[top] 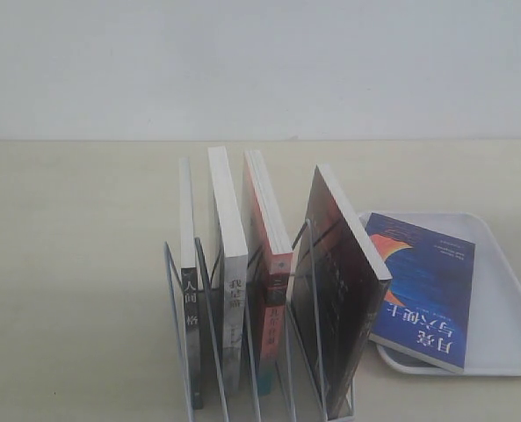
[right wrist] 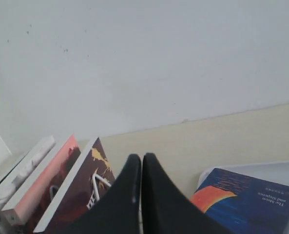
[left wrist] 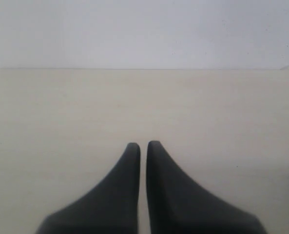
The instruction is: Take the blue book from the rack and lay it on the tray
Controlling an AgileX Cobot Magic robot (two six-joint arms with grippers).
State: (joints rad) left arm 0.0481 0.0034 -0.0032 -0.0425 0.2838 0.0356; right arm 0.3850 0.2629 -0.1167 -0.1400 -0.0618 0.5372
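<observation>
Pale cream bench (top: pixel 67 264) meets a white wall (top: pixel 260 61). The thin blue paperback book with an orange-red curve (top: pixel 427 286) lies flat in the shallow white plastic tray (top: pixel 506 299), just beside the silver wire rack (top: pixel 177 325) holding four other books (top: pixel 229 255). Left pincer (left wrist: pixel 143 146) and right pincer (right wrist: pixel 141 158) are pressed together, pinching nothing.

There are five books. Four stand in the single rack (top: pixel 177 325): one thin dark book (top: pixel 188 290), one white book (top: pixel 229 264), one red book (top: pixel 269 255) and one black-and-red book (top: pixel 343 290). One blue book (top: pixel 423 286) lies on the one tray (top: pixel 506 299), right of the rack.
</observation>
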